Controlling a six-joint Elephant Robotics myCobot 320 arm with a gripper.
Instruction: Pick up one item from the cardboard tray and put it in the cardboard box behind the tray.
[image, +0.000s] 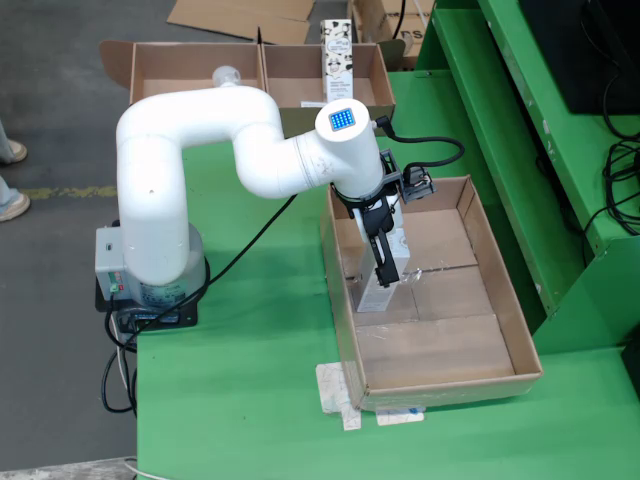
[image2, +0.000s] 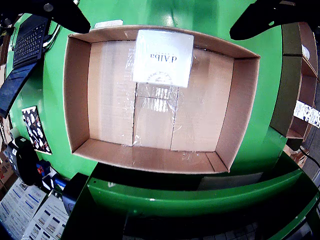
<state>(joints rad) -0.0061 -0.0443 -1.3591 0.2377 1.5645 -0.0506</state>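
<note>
The white carton (image: 382, 275) stood upright in the tray (image: 500, 300) by its left wall. The fingers (image: 384, 262) hung spread around it, ungripped. It looked light, stiff, best pinched across its flat sides.

The carton (image: 381, 272) stands in the tray (image: 500, 290) by its left wall — box (image: 260, 72) behind.

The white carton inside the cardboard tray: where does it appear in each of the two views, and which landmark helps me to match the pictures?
Fixed view: the white carton stands in the tray's left half, against the left wall, under the gripper.
Gripper view: the white carton sits at the top centre, against the tray's top wall.
Shared landmark: the cardboard tray on the green table, with clear tape along its floor seams.
</note>
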